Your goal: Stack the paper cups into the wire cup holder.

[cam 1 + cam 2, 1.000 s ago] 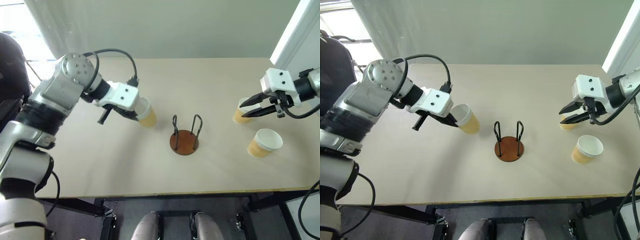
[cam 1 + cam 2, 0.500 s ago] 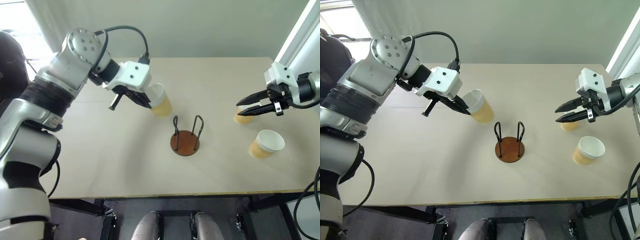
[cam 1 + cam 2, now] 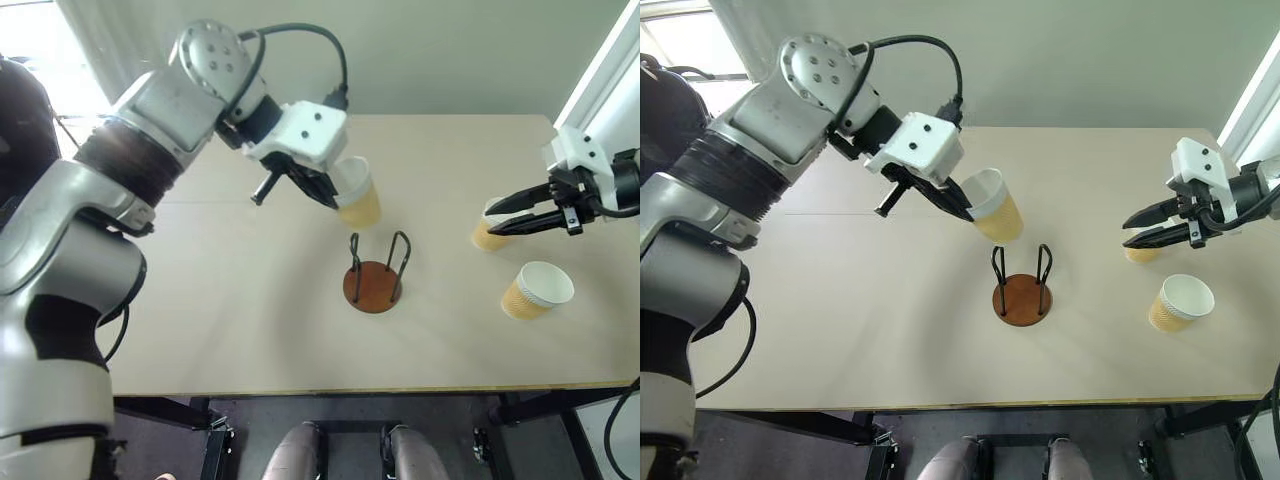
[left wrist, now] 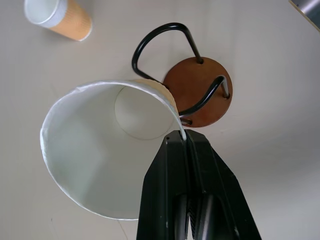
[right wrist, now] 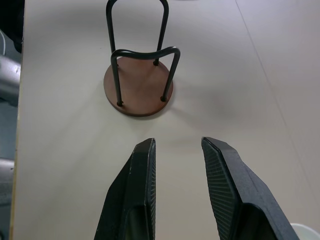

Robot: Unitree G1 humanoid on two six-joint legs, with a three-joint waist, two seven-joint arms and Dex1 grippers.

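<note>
- My left gripper (image 4: 186, 142): black fingers pinched together on the rim of a tan ribbed paper cup with white inside (image 3: 357, 193); I hold it tilted in the air, just to the far left of the holder.
- Wire cup holder, round reddish-brown disc base with two upright black wire loops (image 3: 372, 285): stands mid-table with no cup in it.
- My right gripper (image 5: 178, 165): fingers apart, nothing between them; it hangs at the right side of the table, pointing left toward the holder.
- Second tan paper cup (image 3: 488, 233): upright on the table, partly behind my right fingers.
- Third tan paper cup (image 3: 536, 289): upright, nearer to me than the second, well right of the holder.
- Pale beige table (image 3: 230, 320): bears the holder and the second and third cups.
</note>
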